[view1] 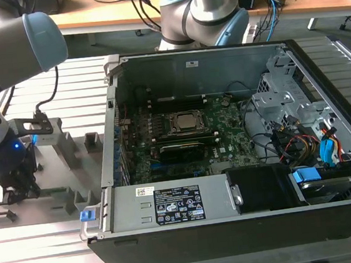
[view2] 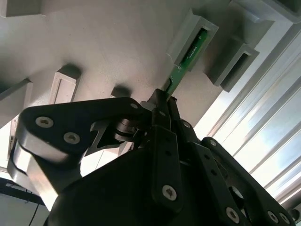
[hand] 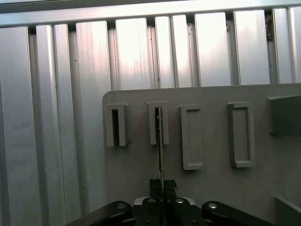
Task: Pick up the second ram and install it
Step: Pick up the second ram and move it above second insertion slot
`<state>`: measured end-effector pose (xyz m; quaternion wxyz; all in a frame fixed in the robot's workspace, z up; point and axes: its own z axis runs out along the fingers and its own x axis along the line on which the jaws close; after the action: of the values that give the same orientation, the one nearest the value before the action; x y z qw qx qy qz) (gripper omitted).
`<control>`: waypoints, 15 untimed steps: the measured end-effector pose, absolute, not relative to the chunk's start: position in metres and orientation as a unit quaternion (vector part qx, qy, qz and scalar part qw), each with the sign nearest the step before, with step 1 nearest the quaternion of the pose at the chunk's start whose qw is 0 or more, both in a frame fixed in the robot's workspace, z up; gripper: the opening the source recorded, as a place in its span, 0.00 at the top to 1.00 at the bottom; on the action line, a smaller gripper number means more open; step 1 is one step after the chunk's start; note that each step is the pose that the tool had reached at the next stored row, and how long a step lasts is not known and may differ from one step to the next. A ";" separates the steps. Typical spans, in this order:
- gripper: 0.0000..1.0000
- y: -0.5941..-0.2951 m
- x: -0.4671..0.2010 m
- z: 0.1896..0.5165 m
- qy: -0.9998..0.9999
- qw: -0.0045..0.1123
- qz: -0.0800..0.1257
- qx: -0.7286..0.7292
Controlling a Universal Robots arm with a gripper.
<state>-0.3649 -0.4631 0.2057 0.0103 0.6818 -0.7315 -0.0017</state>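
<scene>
Here, the end effector (hand: 162, 187) is clamped on the second ram (hand: 160, 146). In the first wrist view its fingertips press the two flat faces of the thin green board, which is seen edge-on. That looks like the sensible hold for a stick this narrow, since the faces are the only broad surfaces on offer. In the second wrist view the board runs from the fingertips into a narrow pocket (view2: 190, 35) of the grey holder tray (hand: 131, 174), where its far end is seated. The pocket seems meant to keep the stick standing on edge, so both faces are free to be gripped. In the exterior view the tray lies on the slatted metal worktop (view1: 50, 257) at the exterior view's left. It is right beside the open computer case (view1: 217, 50), whose motherboard (view1: 226, 135) lies exposed
</scene>
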 end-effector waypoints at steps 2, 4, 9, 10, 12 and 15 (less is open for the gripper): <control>0.86 -0.463 -0.365 0.210 -0.731 0.010 -0.002 0.682; 0.86 -0.463 -0.365 0.212 -0.732 0.010 -0.002 0.682; 0.86 -0.463 -0.365 0.218 -0.731 0.010 -0.002 0.682; 0.86 -0.463 -0.365 0.219 -0.732 0.010 -0.002 0.682; 0.86 -0.463 -0.365 0.221 -0.731 0.010 -0.002 0.682; 0.86 -0.463 -0.365 0.224 -0.731 0.010 -0.002 0.682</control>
<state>-0.3649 -0.4631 0.2244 0.0103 0.6818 -0.7315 -0.0017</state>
